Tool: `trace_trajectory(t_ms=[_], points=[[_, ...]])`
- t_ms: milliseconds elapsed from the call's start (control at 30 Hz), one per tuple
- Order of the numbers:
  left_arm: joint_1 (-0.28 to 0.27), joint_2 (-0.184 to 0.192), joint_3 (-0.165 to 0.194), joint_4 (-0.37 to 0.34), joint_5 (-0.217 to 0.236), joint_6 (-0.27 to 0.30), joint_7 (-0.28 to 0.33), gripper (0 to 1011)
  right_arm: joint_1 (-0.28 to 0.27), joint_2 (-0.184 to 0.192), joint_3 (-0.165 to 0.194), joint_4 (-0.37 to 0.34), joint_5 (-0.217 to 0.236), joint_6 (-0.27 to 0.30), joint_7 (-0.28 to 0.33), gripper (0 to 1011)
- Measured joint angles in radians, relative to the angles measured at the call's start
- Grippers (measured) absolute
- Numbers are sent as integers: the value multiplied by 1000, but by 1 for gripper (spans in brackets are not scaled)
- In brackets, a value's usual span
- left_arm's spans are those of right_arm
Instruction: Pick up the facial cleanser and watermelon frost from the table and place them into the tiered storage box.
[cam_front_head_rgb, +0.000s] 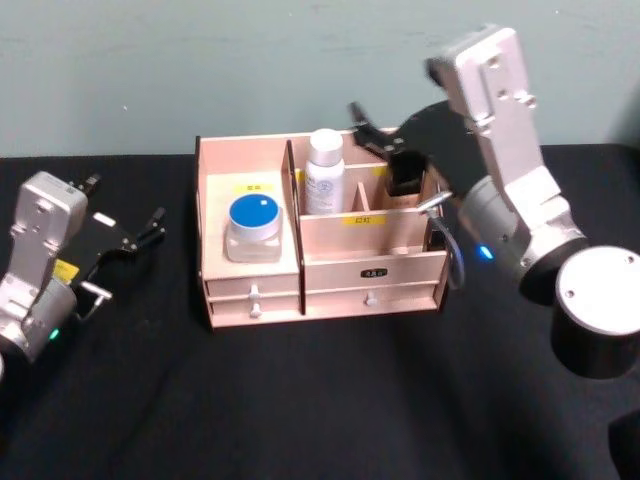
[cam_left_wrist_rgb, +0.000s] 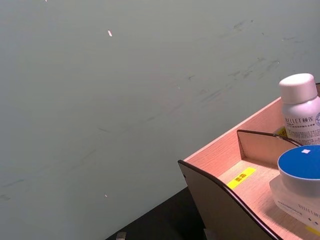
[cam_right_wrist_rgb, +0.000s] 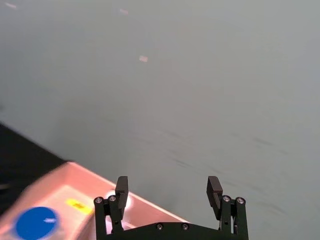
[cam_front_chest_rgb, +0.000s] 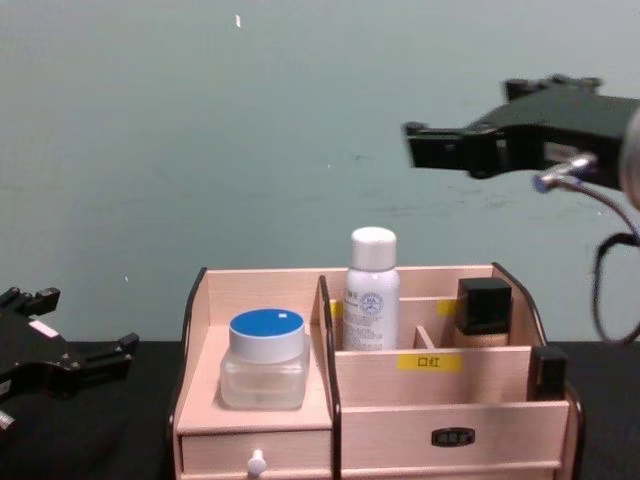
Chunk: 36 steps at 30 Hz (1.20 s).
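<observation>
Right gripper (cam_front_chest_rgb: 455, 140) hangs open and empty above the tiered storage box (cam_front_head_rgb: 320, 285). Left gripper (cam_front_head_rgb: 140, 232) waits open over the tabletop (cam_front_head_rgb: 300, 400). Inside stand the white bottle (cam_front_head_rgb: 324, 172) and blue-lidded jar (cam_front_head_rgb: 253, 228); both look hard, light and slippery, best held around their sides.

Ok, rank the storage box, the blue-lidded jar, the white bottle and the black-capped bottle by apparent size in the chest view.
1. Tiered storage box, far the largest.
2. Blue-lidded jar and white bottle: about alike; the jar is wider and nearer the camera, the bottle taller and partly hidden.
3. Black-capped bottle, smallest, partly hidden.
</observation>
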Motion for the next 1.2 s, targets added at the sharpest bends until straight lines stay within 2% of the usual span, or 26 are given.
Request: trace_trajectory(t_ms=[267, 400, 1000, 1200], points=[[0, 0, 0, 0, 0, 0, 0, 1001, -41, -54, 76, 54, -72, -27, -150, 1003], [0, 0, 0, 0, 0, 0, 0, 1001, -49, -68, 99, 88, -98, -28, -189, 1003], [0, 0, 0, 0, 0, 0, 0, 1001, -65, -100, 133, 239, -144, -31, -188, 1003], [0, 0, 0, 0, 0, 0, 0, 1001, -64, -99, 133, 239, -145, -32, -188, 1003]])
